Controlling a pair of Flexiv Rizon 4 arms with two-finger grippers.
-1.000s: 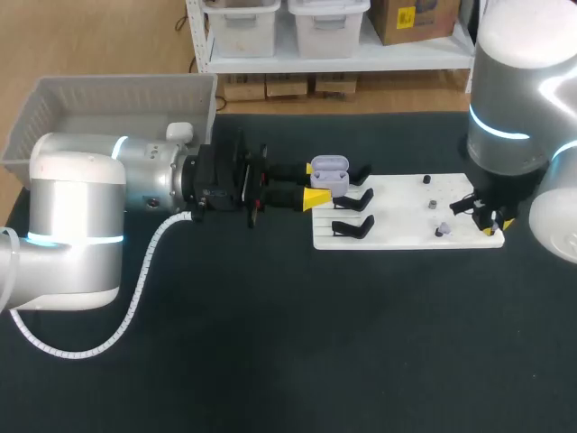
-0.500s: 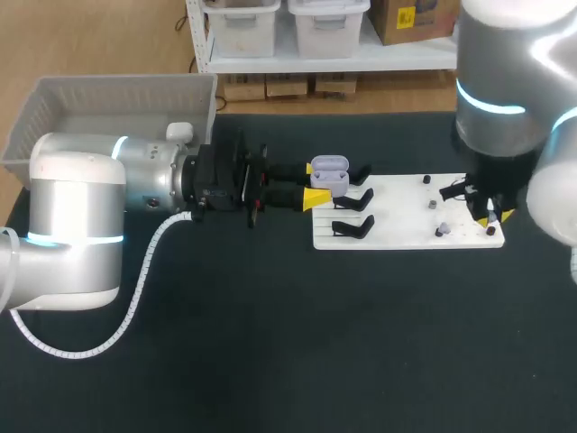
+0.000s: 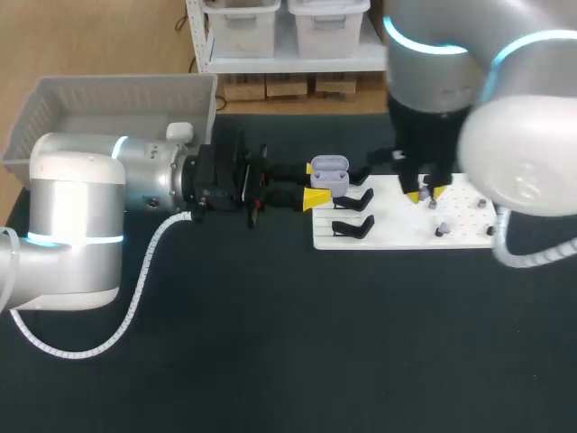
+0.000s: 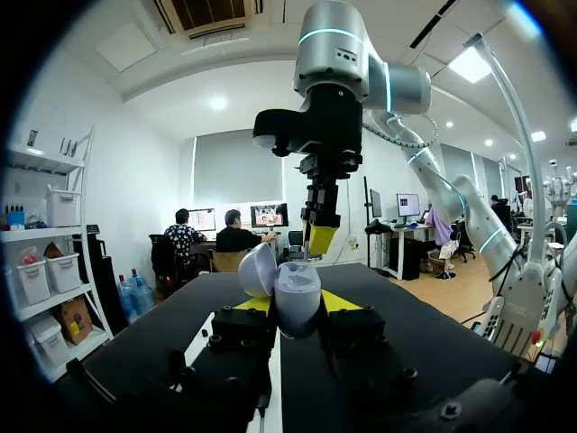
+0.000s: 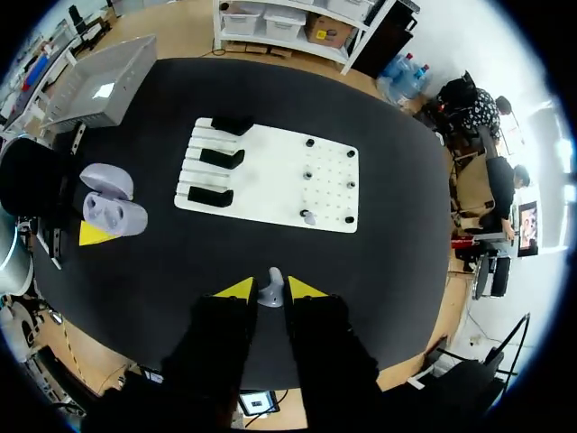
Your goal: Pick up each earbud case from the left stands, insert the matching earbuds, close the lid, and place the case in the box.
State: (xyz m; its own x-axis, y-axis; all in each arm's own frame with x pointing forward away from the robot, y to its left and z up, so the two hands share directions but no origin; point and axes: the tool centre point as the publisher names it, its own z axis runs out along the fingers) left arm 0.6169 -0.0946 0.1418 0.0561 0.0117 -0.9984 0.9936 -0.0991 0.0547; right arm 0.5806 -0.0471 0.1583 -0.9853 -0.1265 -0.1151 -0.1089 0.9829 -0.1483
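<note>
Our left pincer is closed on the open earbud case, yellow tips pressing its lilac shell from both sides. It holds the case just off the left end of the white board, with the lid tipped back. Our right pincer is drawn in narrowly on one small grey earbud and hangs above the board, close ahead of the case as the left wrist view shows it. Three black stands line the board's left end, right beside the held case, and the farthest stand sits partly behind it. A second earbud rests on the board among small black pegs, towards its right end. The grey box sits at the far left corner with a small white item in it, and our left arm lies stretched between that box and the board. The dark surface runs wide on the near side and reaches well past the board on every side. The board's long edges lie parallel to the reach of our left arm.
</note>
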